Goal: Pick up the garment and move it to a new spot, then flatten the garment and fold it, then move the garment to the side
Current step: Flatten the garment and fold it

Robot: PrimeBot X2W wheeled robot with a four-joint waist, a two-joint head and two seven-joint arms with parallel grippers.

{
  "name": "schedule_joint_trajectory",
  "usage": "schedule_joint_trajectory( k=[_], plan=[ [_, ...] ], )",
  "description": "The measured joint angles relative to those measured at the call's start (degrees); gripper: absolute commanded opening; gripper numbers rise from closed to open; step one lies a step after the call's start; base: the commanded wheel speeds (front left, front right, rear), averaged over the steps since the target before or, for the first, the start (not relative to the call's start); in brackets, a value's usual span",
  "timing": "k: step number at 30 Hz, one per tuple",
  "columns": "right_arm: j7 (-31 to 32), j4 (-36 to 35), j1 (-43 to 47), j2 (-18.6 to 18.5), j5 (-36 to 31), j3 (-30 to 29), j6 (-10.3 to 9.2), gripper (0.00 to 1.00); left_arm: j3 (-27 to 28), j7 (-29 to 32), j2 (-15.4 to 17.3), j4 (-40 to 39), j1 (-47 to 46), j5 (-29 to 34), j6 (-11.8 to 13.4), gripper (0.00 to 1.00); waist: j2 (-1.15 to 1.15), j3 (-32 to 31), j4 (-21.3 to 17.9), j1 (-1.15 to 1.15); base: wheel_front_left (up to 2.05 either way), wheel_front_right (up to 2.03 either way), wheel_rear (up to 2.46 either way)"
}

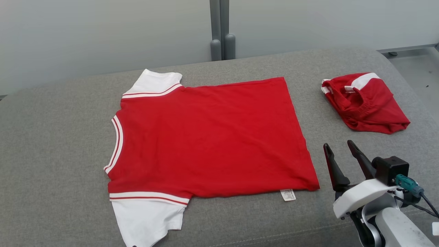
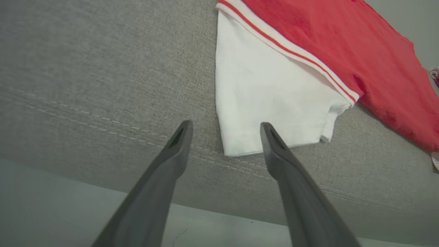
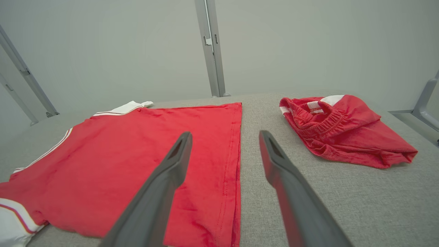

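Note:
The garment [image 1: 209, 137] is a red T-shirt with white sleeves, spread flat on the grey cushioned surface [image 1: 58, 137], collar to the left and hem to the right. My right gripper [image 1: 340, 145] stands open just right of the hem's near corner, nothing between its fingers; its own view shows the hem [image 3: 236, 164] between and left of the fingers. My left gripper [image 2: 224, 127] hangs open above the cuff of the near white sleeve [image 2: 267, 99], close to the surface's front edge, holding nothing.
A bunched red garment with white stripes [image 1: 365, 103] lies at the far right of the surface. A white care label [image 1: 288, 195] sticks out under the shirt's near edge. A grey wall with a vertical post [image 1: 222, 31] stands behind.

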Motion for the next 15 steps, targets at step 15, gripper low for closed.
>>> schedule_joint_trajectory(
  k=[15],
  plan=[
    [0.0, 0.5, -0.4, -0.5, -0.6, 0.3, 1.25, 1.00, -2.2, 0.6, -0.1, 4.9, -2.9, -5.8, -1.7, 0.87, 0.00, 1.4, -0.4, 0.00, 0.00, 0.00, 0.00]
  ],
)
